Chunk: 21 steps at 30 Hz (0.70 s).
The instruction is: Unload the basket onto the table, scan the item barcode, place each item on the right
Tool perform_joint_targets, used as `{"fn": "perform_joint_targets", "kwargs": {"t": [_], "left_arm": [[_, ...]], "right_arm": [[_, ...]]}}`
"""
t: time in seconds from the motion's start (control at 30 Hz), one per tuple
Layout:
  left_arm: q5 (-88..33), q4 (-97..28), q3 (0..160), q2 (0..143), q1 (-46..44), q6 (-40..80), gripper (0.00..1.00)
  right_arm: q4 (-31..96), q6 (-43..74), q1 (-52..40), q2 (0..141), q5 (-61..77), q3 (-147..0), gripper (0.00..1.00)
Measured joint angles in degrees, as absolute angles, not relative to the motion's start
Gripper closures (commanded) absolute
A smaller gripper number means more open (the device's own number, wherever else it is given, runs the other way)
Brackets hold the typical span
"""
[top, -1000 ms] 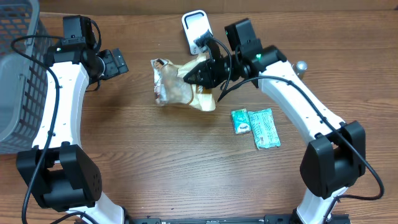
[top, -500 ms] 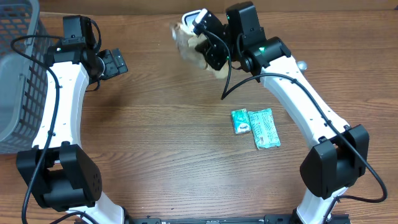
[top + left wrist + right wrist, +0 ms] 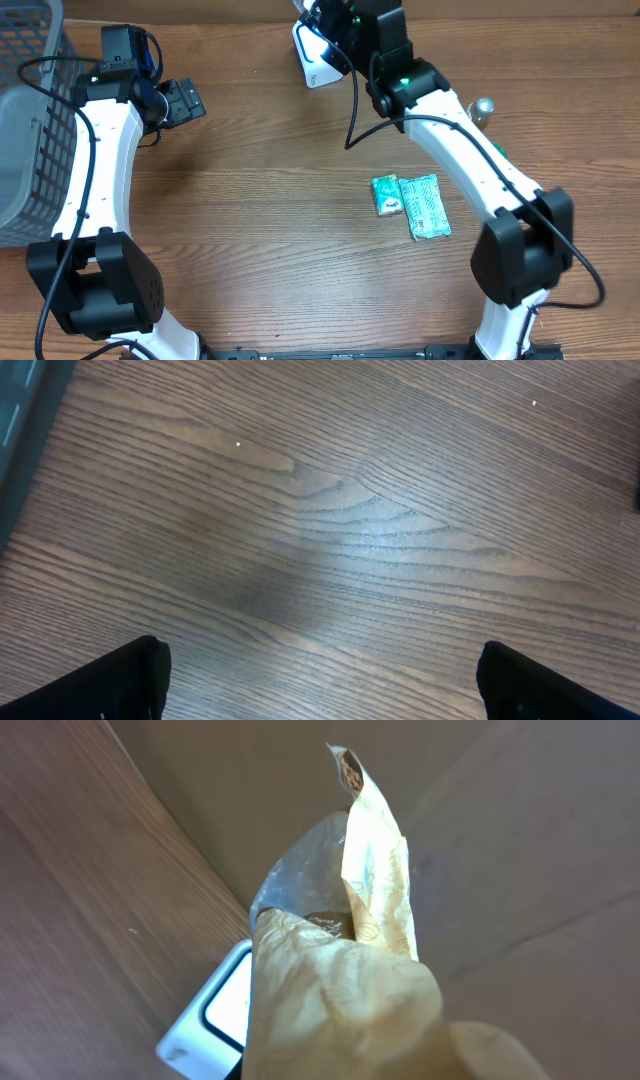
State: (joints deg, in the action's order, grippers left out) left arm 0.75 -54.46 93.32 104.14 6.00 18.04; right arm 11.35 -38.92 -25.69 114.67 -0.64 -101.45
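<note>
The step in hand is the scan itself. The right claw [image 3: 325, 20] is clamped on a crinkly tan-and-clear bag [image 3: 340, 990] and holds it in the air at the far edge of the table [image 3: 260, 250], just above the white scanner [image 3: 312, 55]. In the right wrist view the bag hangs close under the camera with its twisted top pointing away, and a corner of the scanner's window shows just beside and below it. From overhead the arm hides nearly all of the bag, so its height over the scanner cannot be told.

No barcode shows on any side of the bag that the pictures give (it may be on the face turned down or away). So my reading is that the next move calls for turning or tilting the bag until the printed face looks into the scanner window, and holding it steady there. The grip should stay firm, since the wrapper looks slippery and loose.

The left claw [image 3: 185, 100] stands wide apart and holds nothing, hovering over bare wood near the left edge of the table.

The only container is a grey mesh basket [image 3: 25, 120] at the left edge. Only part of it is in view, and nothing shows inside that part. Two green packets [image 3: 408, 203] lie side by side on the table near the right arm, well apart from the scanner.
</note>
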Motion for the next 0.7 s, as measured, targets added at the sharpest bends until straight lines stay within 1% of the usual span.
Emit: {"fn": "perform_joint_targets", "kwargs": {"t": [0.27,0.7], "left_arm": [[0.78,-54.46,93.32,104.14,6.00,18.04,0.00],[0.78,-54.46,93.32,104.14,6.00,18.04,0.00]], "right_arm": [[5.43,-44.12,-25.69,122.58,-6.17,-101.45,0.96],[5.63,-45.25,-26.52,123.63,-8.38,-101.45,0.96]]}}
